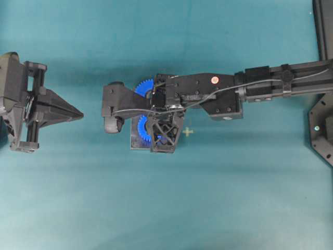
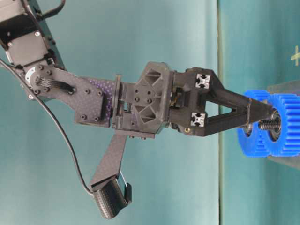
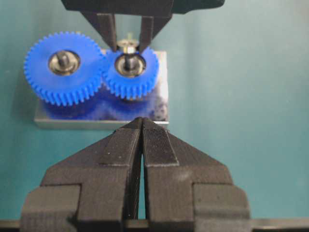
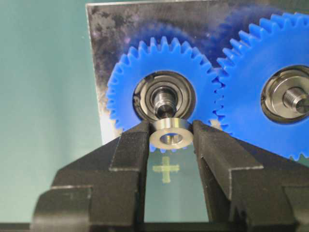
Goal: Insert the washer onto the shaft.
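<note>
Teal tabletop (image 1: 250, 198) is lying bare around the metal plate (image 4: 104, 58). Right gripper (image 4: 171, 137) is pinching the washer (image 4: 171, 135) just beside the smaller gear's (image 4: 125, 82) shaft (image 4: 164, 100). Left gripper (image 3: 142, 140) is sitting clenched, well apart.

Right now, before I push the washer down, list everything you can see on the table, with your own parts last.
gears: two, blue, meshed side by side on the plate.
plate: one, grey metal, flat on the table under the gears.
shafts: two, steel, one standing in each gear's hub.
washer: one, silver, pinched in the right claw just short of a shaft's tip.
cross mark: one, pale yellow, on the table beside the plate.
table: one, teal.
right claw: black, shut on the washer above the gears.
left claw: black, shut, empty, short of the plate.
</note>
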Tool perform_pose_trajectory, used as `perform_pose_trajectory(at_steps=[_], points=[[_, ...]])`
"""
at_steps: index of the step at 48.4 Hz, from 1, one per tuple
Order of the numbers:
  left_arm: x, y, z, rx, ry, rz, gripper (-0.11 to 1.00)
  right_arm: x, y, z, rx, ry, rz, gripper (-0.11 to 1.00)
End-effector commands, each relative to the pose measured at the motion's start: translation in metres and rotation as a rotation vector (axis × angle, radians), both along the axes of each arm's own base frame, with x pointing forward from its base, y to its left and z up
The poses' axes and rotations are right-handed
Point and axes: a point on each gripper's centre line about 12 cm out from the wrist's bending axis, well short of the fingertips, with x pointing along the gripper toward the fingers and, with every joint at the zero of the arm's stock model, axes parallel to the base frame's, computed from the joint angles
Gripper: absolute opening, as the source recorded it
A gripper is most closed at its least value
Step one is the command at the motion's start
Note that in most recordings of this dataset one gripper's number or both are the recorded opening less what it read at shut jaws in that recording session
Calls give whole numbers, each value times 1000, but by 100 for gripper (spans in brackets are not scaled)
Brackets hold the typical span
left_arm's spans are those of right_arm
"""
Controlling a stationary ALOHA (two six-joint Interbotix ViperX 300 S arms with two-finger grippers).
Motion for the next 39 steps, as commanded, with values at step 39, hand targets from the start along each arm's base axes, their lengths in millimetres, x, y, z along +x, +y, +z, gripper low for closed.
perform_pose_trajectory(at_steps=[39], points=[[2,0,6,-1,-21,-1,0,16,3,19,0,-97,14,35]])
